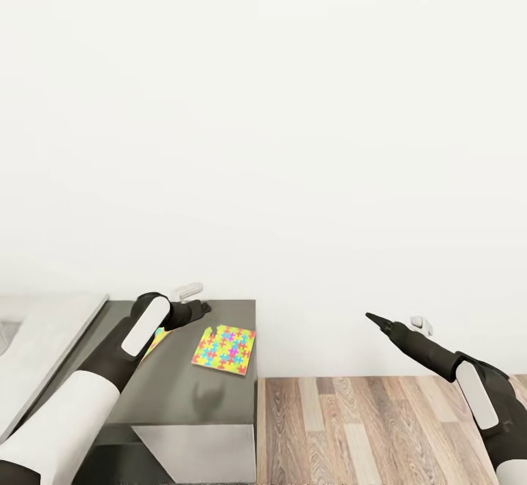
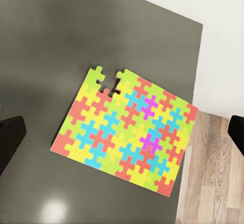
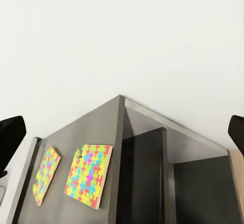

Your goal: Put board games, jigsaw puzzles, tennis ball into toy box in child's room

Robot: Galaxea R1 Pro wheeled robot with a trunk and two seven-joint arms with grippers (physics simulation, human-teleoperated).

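Observation:
Two jigsaw puzzles lie flat on the dark grey low section of the table (image 1: 183,397). One jigsaw puzzle (image 1: 224,348) (image 2: 127,135) (image 3: 89,174) sits near the table's right edge, with a notch in one side. The other jigsaw puzzle (image 1: 154,340) (image 3: 46,174) is partly covered by my left forearm. My left gripper (image 1: 199,309) (image 2: 124,132) hovers open above the right-hand puzzle, apart from it. Off the table's right side, over the floor, my right gripper (image 1: 375,319) (image 3: 122,130) is open and holds nothing. The toy box, board games, tennis ball and bed are out of view.
A light grey desk top (image 1: 44,331) joins the dark section on the left. A white wall (image 1: 293,141) stands close behind the table. Wood-plank floor (image 1: 366,426) stretches to the right of the table, whose open underside (image 3: 193,183) faces the right wrist camera.

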